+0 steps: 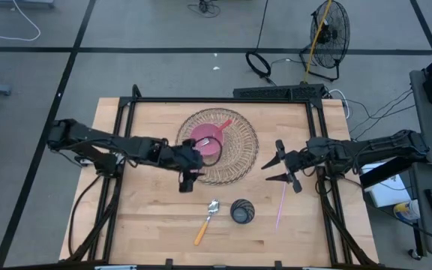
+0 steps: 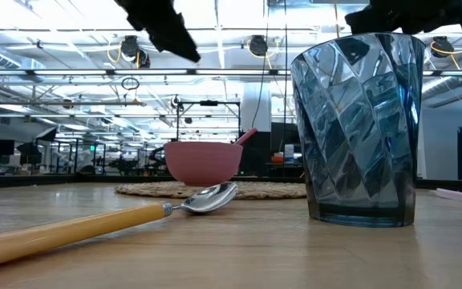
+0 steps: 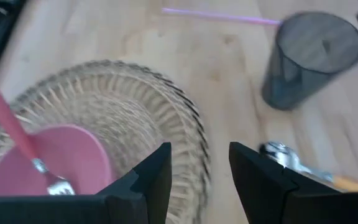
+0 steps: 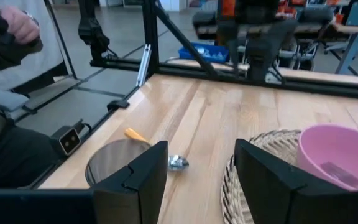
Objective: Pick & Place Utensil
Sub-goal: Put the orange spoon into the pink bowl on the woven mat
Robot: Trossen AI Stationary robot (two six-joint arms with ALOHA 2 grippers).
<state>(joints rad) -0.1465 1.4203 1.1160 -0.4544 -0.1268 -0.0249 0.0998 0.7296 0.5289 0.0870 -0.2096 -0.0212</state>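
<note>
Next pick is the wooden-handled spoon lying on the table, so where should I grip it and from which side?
Grip the spoon mid-handle, coming straight down with the fingers across the shaft. It lies flat and diagonal, bowl toward the wicker mat, handle toward the table's near edge. The handle end keeps clear of the dark cup.

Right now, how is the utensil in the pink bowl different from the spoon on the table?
The fork has a pink handle and leans inside the pink bowl; the spoon has a yellow-orange handle and lies flat on the bare table. Both have metal heads and neither is held.
</note>
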